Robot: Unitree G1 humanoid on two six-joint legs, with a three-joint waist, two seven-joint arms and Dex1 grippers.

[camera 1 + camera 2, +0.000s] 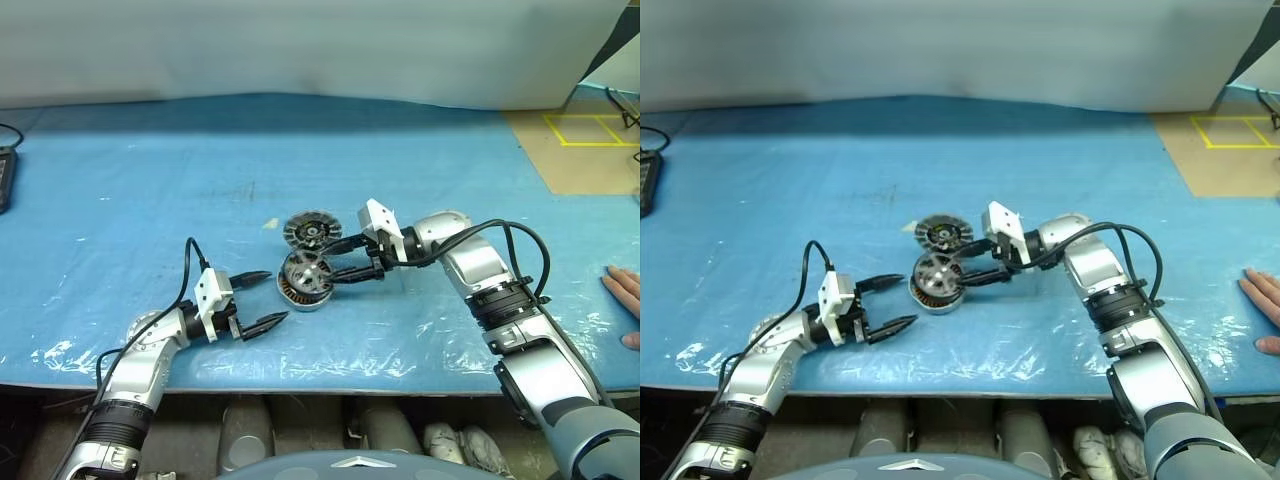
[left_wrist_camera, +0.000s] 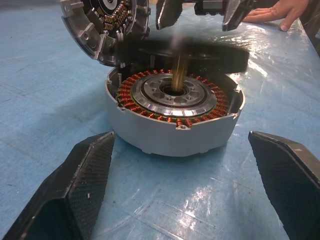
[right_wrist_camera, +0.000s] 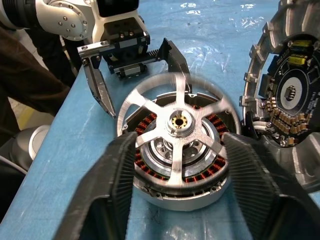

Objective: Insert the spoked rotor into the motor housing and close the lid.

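In your head view, centre frame, the right gripper [image 1: 345,260] reaches in from the right over the motor housing [image 1: 303,281], with the lid [image 1: 311,230] lying just above it; the left gripper [image 1: 262,298] waits at lower left, jaws wide and empty. Your left wrist view shows the spoked rotor [image 2: 190,52] blurred above the copper windings. In the right wrist view its jaws flank the rotor, apparently releasing. Seating looks unfinished; closing the lid remains.
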